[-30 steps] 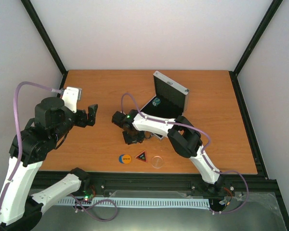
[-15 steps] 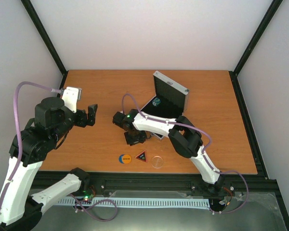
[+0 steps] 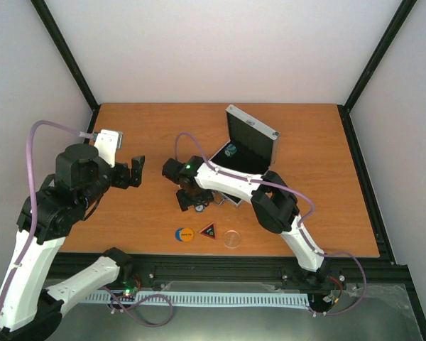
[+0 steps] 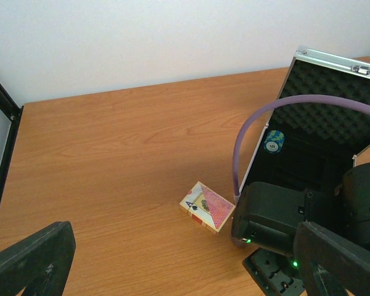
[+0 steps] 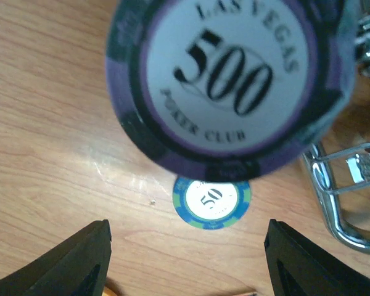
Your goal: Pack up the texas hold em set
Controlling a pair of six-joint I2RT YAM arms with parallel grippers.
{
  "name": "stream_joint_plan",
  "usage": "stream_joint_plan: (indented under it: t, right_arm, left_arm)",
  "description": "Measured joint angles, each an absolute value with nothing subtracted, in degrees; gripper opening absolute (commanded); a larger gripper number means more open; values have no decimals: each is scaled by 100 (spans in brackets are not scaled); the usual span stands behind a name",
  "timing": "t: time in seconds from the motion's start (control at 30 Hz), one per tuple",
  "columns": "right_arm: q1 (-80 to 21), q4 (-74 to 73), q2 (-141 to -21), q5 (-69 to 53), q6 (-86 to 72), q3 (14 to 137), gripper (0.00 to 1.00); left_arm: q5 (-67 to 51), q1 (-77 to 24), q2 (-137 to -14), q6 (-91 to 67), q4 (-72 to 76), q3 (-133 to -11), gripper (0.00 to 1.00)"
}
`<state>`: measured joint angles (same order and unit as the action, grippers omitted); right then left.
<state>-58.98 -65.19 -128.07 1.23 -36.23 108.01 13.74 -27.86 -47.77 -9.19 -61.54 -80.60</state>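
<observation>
The silver case (image 3: 252,135) stands open at the back of the table, its black lining (image 4: 324,117) facing the arms, with a small stack of blue chips (image 4: 274,142) inside. My right gripper (image 3: 190,201) hangs open just in front of the case. Below it a blue 50 chip (image 5: 211,202) lies flat on the wood. A purple 500 chip (image 5: 231,80) fills the top of the right wrist view, blurred and close to the lens, clear of the fingertips. The card pack (image 4: 208,206) lies left of the right wrist. My left gripper (image 3: 131,172) is open, off to the left.
The orange disc (image 3: 184,234), the black-red triangle (image 3: 208,231) and the clear disc (image 3: 232,238) lie in a row near the front edge. The case's metal handle (image 5: 351,197) sits just right of the 50 chip. Black frame posts edge the table.
The right gripper's fingers have spread further apart, and the gripper has shifted slightly left. The left arm has barely moved.
</observation>
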Motion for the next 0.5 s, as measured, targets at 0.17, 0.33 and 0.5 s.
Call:
stream_joint_plan:
  t: [0.17, 0.33, 0.5]
  right_arm:
    - [-5896, -6495, -12951, 128, -3577, 10908, 69]
    - [-5889, -6453, -12973, 128, -3568, 10750, 67]
    - [-5876, -6311, -12973, 148, -3487, 10475, 67]
  left_arm:
    - [1396, -2786, -4777, -917, -6154, -8053, 100]
    - [1417, -2786, -4777, -917, -6156, -8029, 100]
    - [1422, -2786, -4777, -917, -6156, -8018, 100]
